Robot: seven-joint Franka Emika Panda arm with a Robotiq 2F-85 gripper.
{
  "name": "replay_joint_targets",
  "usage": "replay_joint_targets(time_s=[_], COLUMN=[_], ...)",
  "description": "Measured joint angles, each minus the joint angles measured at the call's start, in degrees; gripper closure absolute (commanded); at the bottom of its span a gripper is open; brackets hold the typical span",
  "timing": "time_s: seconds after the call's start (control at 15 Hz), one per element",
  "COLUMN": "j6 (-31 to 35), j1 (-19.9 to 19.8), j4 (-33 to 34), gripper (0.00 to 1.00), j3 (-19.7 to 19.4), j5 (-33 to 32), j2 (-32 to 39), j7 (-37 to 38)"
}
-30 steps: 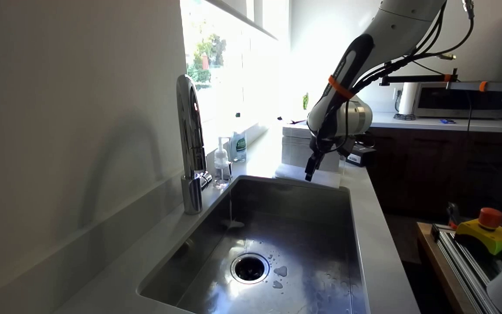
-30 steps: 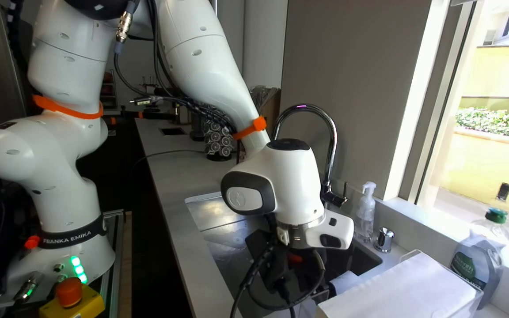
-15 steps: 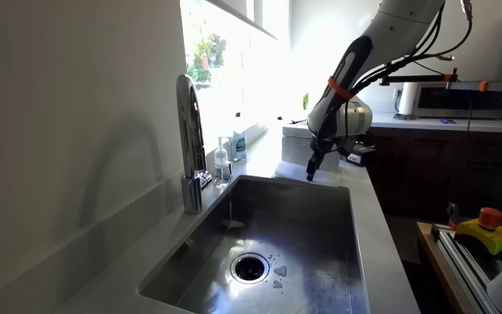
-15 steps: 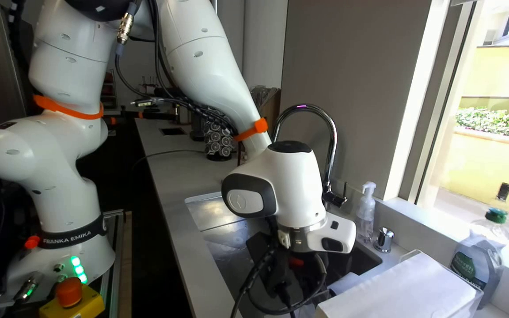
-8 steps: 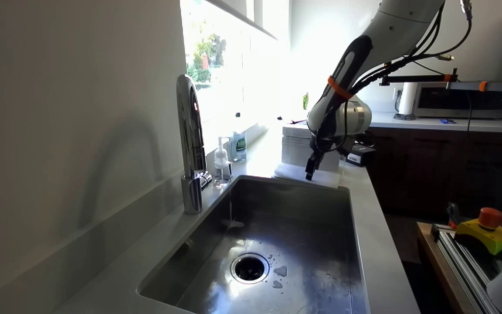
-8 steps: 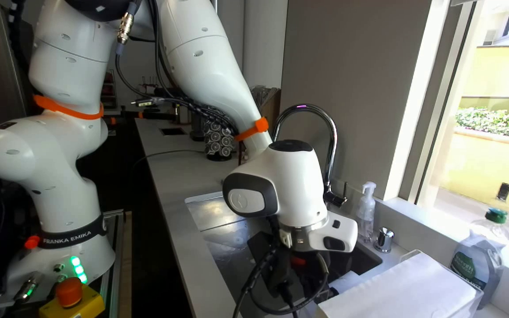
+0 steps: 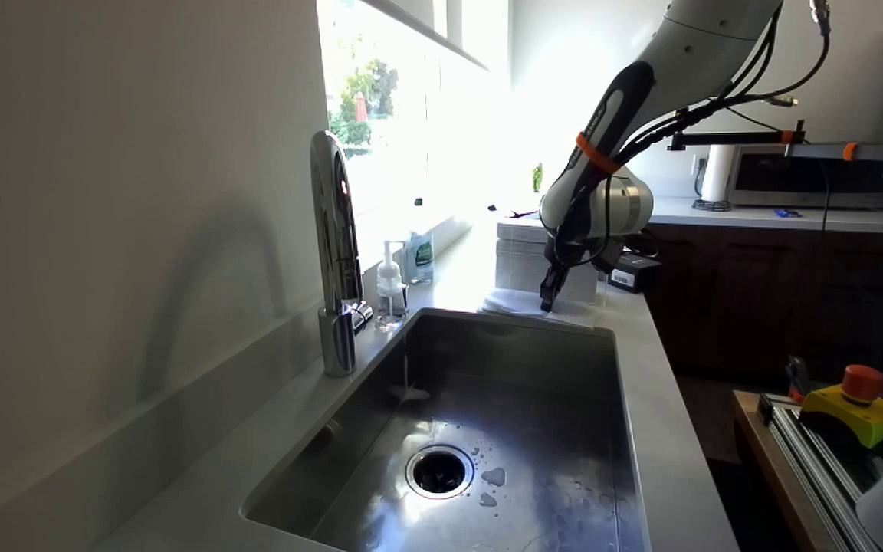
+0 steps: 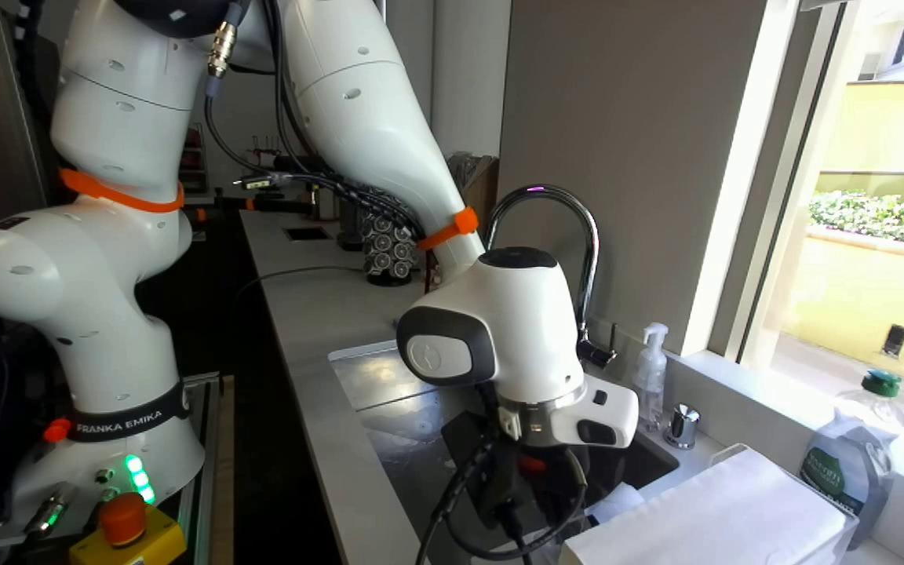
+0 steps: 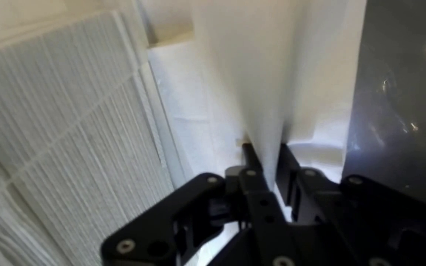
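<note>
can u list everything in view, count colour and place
counter: 1, white, around the sink
sink: 1, grey, in the counter
drain: 1, dark, sink floor
faucet: 1, chrome, beside the sink
pump bottle: 1, clear, near the faucet
soap bottle: 1, clear, by the window
cylinder: 1, chrome, beside the pump bottle
rack: 1, silver, on the counter
stack: 1, white, on the counter
paper: count unclear, white, between stack and sink
box: 1, black, beside the stack
microwave: 1, black and silver, at the back
roll: 1, white, beside the microwave
stop button: 1, red on yellow, by the arm
arm: 1, white, above the counter
gripper: 1, black, closing on a fold of the paper
</note>
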Motion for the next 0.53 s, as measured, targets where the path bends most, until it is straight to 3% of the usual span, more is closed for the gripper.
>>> replay_joint_targets(time_s=[0.13,0.2,0.33,0.53], j6=[0.0,0.0,0.0,0.0], j1=[-0.2,-0.2,-0.4,-0.6], j4=[0.1,0.1,0.2,0.3], gripper=[0.98,0.91,0.89,1.0], j3=[0.1,0.1,0.1,-0.2], j5=[0.0,0.0,0.0,0.0], j2=[-0.1,-0.2,-0.6,-1.9], j7=[0.0,0.0,0.0,-0.1])
